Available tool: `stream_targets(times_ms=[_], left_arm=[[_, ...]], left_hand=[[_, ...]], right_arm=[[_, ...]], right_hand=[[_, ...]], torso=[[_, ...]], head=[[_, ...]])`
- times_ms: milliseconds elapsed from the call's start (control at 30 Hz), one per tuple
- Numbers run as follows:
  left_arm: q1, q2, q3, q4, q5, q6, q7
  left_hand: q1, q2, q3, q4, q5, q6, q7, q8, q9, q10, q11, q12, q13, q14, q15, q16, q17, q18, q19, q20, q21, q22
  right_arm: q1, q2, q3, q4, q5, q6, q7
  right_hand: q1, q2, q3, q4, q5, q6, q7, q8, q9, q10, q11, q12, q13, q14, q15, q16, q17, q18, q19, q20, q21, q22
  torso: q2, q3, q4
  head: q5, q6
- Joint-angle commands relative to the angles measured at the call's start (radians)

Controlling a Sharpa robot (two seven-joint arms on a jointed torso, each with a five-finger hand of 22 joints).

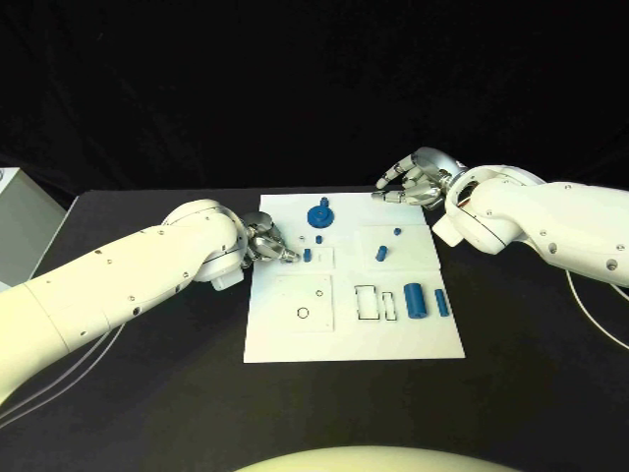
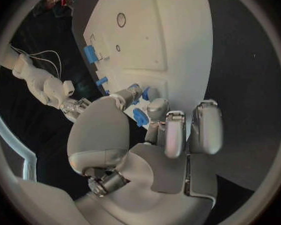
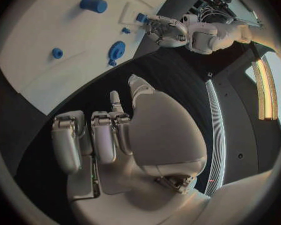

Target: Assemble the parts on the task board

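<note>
You are looking at the board (image 1: 346, 324) lying in the middle of the black bench (image 1: 542, 393), with blue parts scattered over it. A gear-like part (image 1: 319, 214) is standing near the board's far edge, a small peg (image 1: 381, 252) is sitting right of centre, and a cylinder (image 1: 416, 298) and a slimmer pin (image 1: 441, 304) are lying side by side near the right edge. Your left hand (image 1: 265, 243) is reaching over the board's left edge, and its fingers (image 2: 167, 135) are hovering part open above the board, near a small blue part (image 2: 140, 117) and holding nothing. Your right hand (image 1: 417, 177) is hovering off the board's far right corner, its fingers (image 3: 103, 141) curling inward and holding nothing.
</note>
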Motion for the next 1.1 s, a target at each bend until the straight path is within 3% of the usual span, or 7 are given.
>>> stream_targets(times_ms=[33, 367, 400, 433, 567, 633, 1100], left_arm=[[-0.009, -0.001, -0.006, -0.001, -0.01, 0.04, -0.013], [-0.009, -0.009, -0.006, 0.005, -0.012, 0.041, -0.013], [-0.009, -0.011, -0.006, 0.007, -0.012, 0.042, -0.013], [-0.009, -0.012, -0.006, 0.01, -0.012, 0.043, -0.012], [-0.009, -0.02, -0.006, 0.021, -0.01, 0.047, -0.011], [-0.01, -0.025, -0.006, 0.027, -0.009, 0.049, -0.011], [-0.011, -0.068, -0.001, 0.086, -0.011, 0.038, -0.01]], left_hand=[[0.014, -0.001, -0.025, 0.013, -0.006, 0.003, 0.006, 0.002, -0.003, -0.005, 0.003, 0.004, 0.001, 0.104, -0.005, 0.004, 0.263, -0.001, 0.001, -0.005, -0.004, 0.008], [0.03, -0.007, -0.085, 0.061, -0.034, 0.002, 0.007, 0.003, -0.012, -0.007, 0.004, 0.003, 0.0, 0.104, -0.003, 0.004, 0.263, -0.001, 0.002, -0.004, -0.005, 0.008], [0.036, -0.01, -0.105, 0.08, -0.073, 0.002, 0.007, 0.004, -0.015, -0.007, 0.005, 0.003, -0.001, 0.104, -0.003, 0.004, 0.263, -0.001, 0.002, -0.003, -0.005, 0.009], [0.039, -0.011, -0.11, 0.086, -0.082, 0.002, 0.008, 0.004, -0.016, -0.008, 0.005, 0.003, -0.001, 0.104, -0.002, 0.004, 0.263, -0.001, 0.002, -0.003, -0.006, 0.008], [0.075, -0.015, -0.17, 0.137, -0.187, -0.002, 0.01, 0.009, -0.023, -0.011, 0.008, 0.002, -0.004, 0.104, 0.0, 0.004, 0.263, 0.0, 0.0, -0.001, -0.008, 0.007], [0.084, -0.009, -0.196, 0.141, -0.239, -0.004, 0.011, 0.011, -0.026, -0.013, 0.009, 0.002, -0.006, 0.104, 0.001, 0.004, 0.263, 0.0, 0.0, 0.0, -0.009, 0.006], [0.117, 0.0, -0.25, 0.14, -0.251, -0.01, 0.012, 0.014, -0.031, -0.021, 0.01, -0.002, -0.013, 0.104, 0.002, 0.004, 0.263, 0.002, -0.005, 0.001, -0.014, 0.0]], right_arm=[[0.0, 0.0, 0.001, 0.001, -0.008, 0.0, 0.01], [0.0, -0.001, 0.0, 0.001, -0.008, 0.0, 0.01], [0.0, -0.001, 0.0, 0.001, -0.008, 0.0, 0.01], [0.0, -0.001, 0.0, 0.001, -0.008, 0.0, 0.01], [0.0, -0.001, 0.0, 0.001, -0.008, 0.0, 0.011], [0.0, -0.001, 0.0, 0.001, -0.008, 0.0, 0.011], [-0.001, 0.0, 0.0, 0.0, -0.008, 0.0, 0.012]], right_hand=[[-0.006, -0.009, 0.006, -0.001, 0.005, -0.009, -0.001, 0.003, 0.001, 0.081, 0.003, -0.003, 0.243, 0.083, 0.0, -0.003, 0.185, -0.005, 0.103, 0.0, -0.001, 0.258], [-0.006, -0.009, 0.006, -0.001, 0.005, -0.009, -0.001, 0.003, 0.001, 0.081, 0.003, -0.003, 0.243, 0.083, 0.0, -0.003, 0.185, -0.005, 0.103, 0.0, -0.001, 0.258], [-0.006, -0.009, 0.006, -0.001, 0.005, -0.009, -0.001, 0.003, 0.001, 0.081, 0.003, -0.003, 0.243, 0.083, 0.0, -0.003, 0.185, -0.005, 0.103, 0.0, -0.001, 0.258], [-0.006, -0.009, 0.006, -0.001, 0.005, -0.009, -0.001, 0.003, 0.001, 0.081, 0.003, -0.003, 0.243, 0.083, 0.0, -0.003, 0.185, -0.005, 0.103, 0.0, -0.001, 0.258], [-0.006, -0.009, 0.006, -0.001, 0.005, -0.009, -0.001, 0.003, 0.001, 0.081, 0.003, -0.003, 0.243, 0.083, 0.0, -0.003, 0.185, -0.005, 0.103, 0.0, -0.001, 0.258], [-0.006, -0.009, 0.006, -0.001, 0.005, -0.009, -0.001, 0.003, 0.001, 0.081, 0.003, -0.003, 0.243, 0.083, 0.0, -0.003, 0.185, -0.005, 0.103, 0.0, -0.001, 0.258], [-0.007, -0.01, 0.007, -0.001, 0.004, -0.01, -0.001, 0.003, 0.001, 0.08, 0.003, -0.003, 0.243, 0.083, 0.0, -0.003, 0.186, -0.005, 0.103, 0.0, -0.001, 0.258]], torso=[[0.0, 0.0001, 0.0004], [0.0, 0.0005, -0.0006], [0.0, 0.0004, -0.0005], [0.0, 0.0004, -0.0002], [0.0, 0.0, -0.0003], [0.001, -0.0002, -0.0001], [0.0, -0.0009, 0.0005]], head=[[0.0, 0.0], [-0.001, 0.0], [-0.001, 0.0], [-0.002, 0.0], [-0.004, 0.0], [-0.004, 0.0], [-0.006, 0.002]])
